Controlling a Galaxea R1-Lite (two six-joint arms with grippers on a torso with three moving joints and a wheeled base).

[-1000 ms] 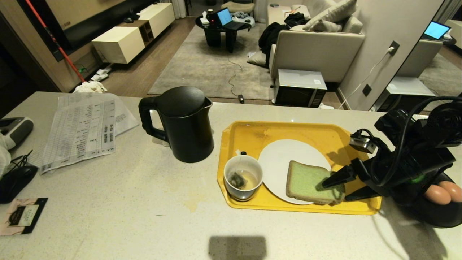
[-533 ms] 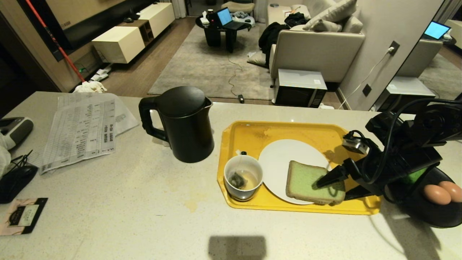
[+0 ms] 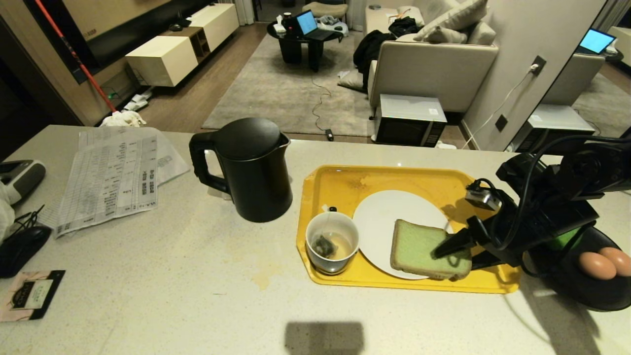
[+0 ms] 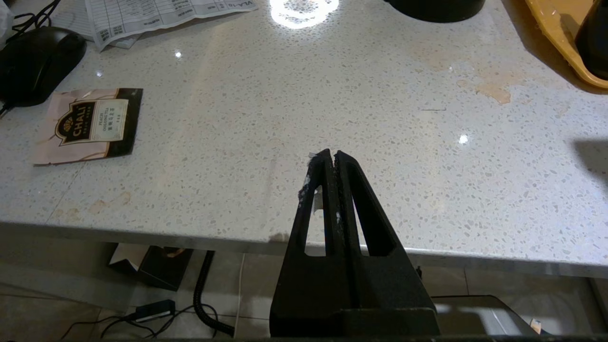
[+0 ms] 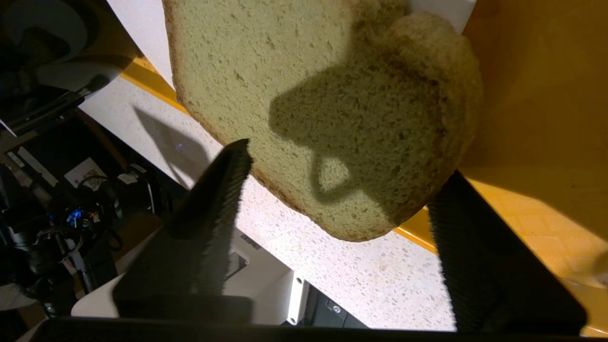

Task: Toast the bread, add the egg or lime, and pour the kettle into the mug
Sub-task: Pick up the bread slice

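Bread (image 3: 424,250) lies flat on white plate (image 3: 384,217) in yellow tray (image 3: 345,185), near corner overhanging plate rim. Right gripper (image 3: 456,254) straddles that corner, jaws apart, one above, one below, not yet clamped. Left gripper (image 4: 331,156) clenched, empty, parked over surface (image 4: 285,118).

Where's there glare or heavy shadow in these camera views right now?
Left wrist view: bright lamp glare on the countertop. Right wrist view: a dark shadow lies across the bread. Head view: a blocky shadow on the counter's near edge, darkness around the black bowl.
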